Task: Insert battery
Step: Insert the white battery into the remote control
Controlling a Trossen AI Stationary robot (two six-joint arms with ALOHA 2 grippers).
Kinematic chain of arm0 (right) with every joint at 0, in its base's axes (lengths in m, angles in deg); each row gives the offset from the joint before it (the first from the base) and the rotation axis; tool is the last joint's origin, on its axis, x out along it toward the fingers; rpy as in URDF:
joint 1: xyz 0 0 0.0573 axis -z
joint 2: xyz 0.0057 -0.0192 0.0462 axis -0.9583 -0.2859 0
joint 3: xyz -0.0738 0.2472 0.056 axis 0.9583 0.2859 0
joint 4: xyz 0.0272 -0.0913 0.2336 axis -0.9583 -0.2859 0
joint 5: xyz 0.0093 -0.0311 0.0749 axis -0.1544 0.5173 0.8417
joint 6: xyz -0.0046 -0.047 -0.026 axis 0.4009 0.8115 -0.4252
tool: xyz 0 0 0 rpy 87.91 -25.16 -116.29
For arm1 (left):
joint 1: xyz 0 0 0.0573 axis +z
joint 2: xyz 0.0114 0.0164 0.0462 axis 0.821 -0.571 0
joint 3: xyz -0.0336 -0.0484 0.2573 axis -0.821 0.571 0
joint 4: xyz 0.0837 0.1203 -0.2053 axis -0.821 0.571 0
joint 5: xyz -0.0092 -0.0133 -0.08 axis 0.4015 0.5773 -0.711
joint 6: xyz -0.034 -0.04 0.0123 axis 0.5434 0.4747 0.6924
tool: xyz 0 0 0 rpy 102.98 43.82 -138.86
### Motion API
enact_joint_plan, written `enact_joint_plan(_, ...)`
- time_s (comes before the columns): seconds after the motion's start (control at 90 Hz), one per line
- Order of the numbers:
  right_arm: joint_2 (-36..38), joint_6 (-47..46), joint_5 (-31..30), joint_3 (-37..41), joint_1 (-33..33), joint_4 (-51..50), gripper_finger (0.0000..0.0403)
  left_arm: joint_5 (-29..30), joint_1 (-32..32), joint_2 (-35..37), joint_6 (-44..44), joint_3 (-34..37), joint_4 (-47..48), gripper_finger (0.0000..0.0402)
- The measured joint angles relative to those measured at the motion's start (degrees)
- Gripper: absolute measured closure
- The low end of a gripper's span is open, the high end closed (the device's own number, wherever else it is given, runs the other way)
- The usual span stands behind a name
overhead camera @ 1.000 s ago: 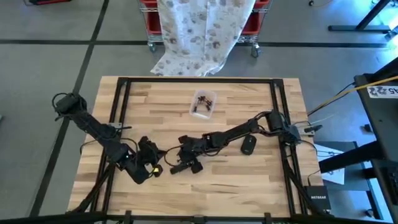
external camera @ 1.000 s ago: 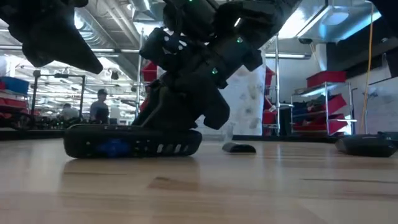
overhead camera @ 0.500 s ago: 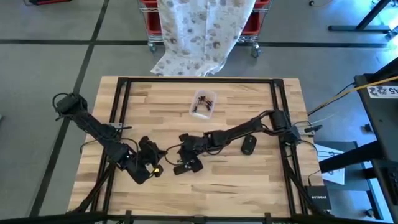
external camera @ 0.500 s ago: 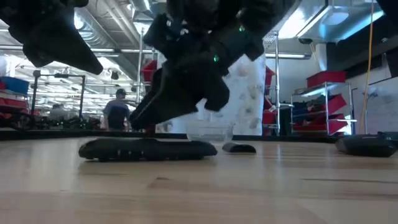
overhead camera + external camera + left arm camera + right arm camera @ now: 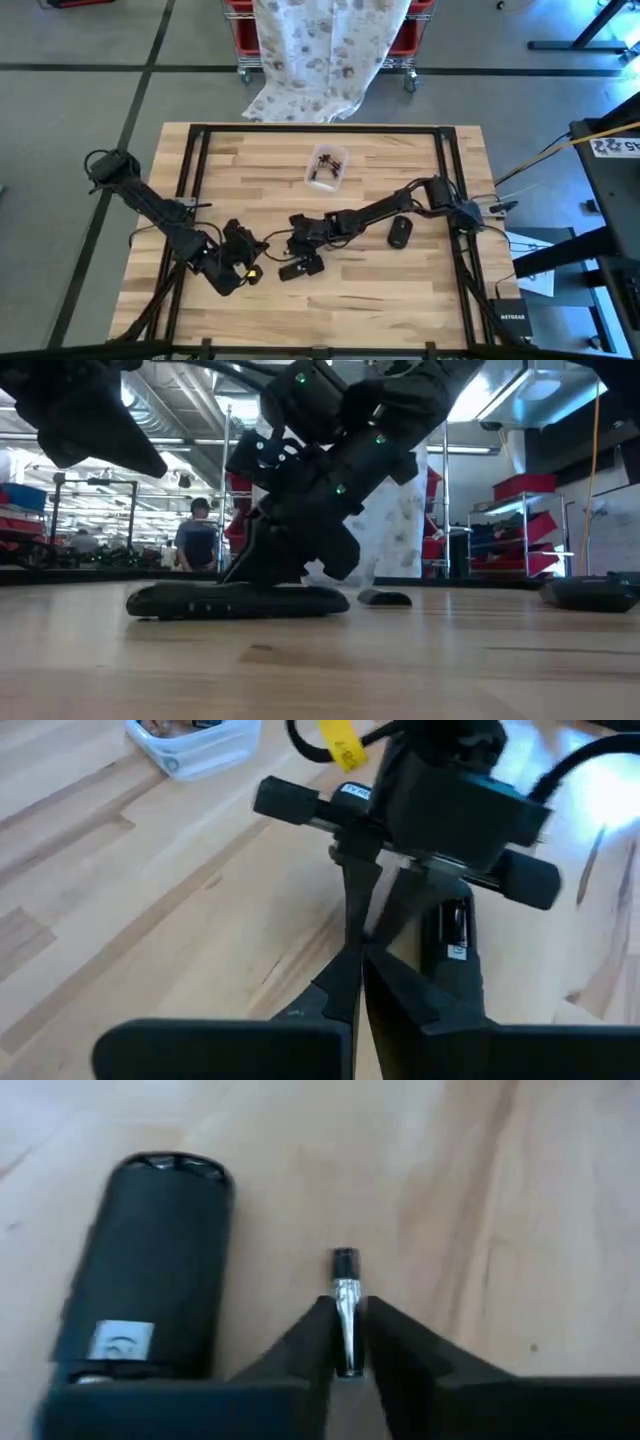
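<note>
The right gripper [image 5: 347,1342] pinches a slim battery [image 5: 345,1305] just beside the black remote [image 5: 145,1260], whose pale label is unreadable. The left gripper [image 5: 362,982], fingers pressed together, hovers near; a yellow tag's [image 5: 338,742] writing is unreadable.

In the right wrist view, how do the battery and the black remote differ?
The battery is thin and silvery with a dark tip; the remote is broad and black with a pale label. The battery is clamped in the right pincer; the remote lies ungripped on the table. Both are elongated and point roughly the same way.
</note>
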Motion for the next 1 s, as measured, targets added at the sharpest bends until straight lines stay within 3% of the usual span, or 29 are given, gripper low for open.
enact_joint_plan(0.167,0.4,-1.5,-6.9,0.1,-0.9,-0.1,0.0393,0.1,0.0,0.0,-0.2,0.0,-0.1,0.0401)
enact_joint_plan(0.622,8.6,-4.8,-12.1,0.3,-9.3,-7.2,0.0402,7.9,-4.9,-2.0,-1.2,0.0,-0.3,0.0401)
enact_joint_plan(1.0,9.2,-12.8,-19.5,4.5,-13.1,-8.9,0.0400,7.3,-6.7,-8.4,2.2,0.0,-1.7,0.0401)
